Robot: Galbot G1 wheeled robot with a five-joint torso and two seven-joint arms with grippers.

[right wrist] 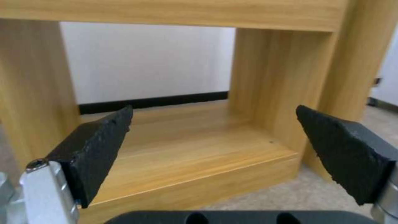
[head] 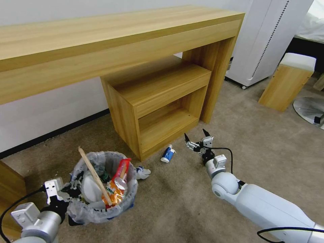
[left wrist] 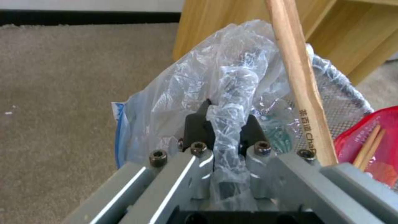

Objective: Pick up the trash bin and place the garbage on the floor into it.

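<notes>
The trash bin [head: 101,209], round and lined with a translucent bag, stands on the beige carpet floor [head: 270,141] at the lower left. My left gripper [head: 73,190] is shut on its bag-covered rim [left wrist: 227,124]. Inside it are a wooden stick [left wrist: 304,93], a red wrapper [head: 118,184] and white items. Garbage on the floor: a small blue-white bottle [head: 167,154] in front of the cabinet and a crumpled white piece [head: 143,172] right beside the bin. Just right of the bottle, my right gripper [head: 196,138] hovers open with nothing between its fingers [right wrist: 99,146], facing the cabinet shelf.
A long wooden desk [head: 111,44] spans the back, with a low open cabinet [head: 158,108] under it. A white appliance [head: 266,40], a white-topped wooden stool [head: 287,84] and a metal chair base [head: 310,109] stand at the right. Open carpet lies between the arms.
</notes>
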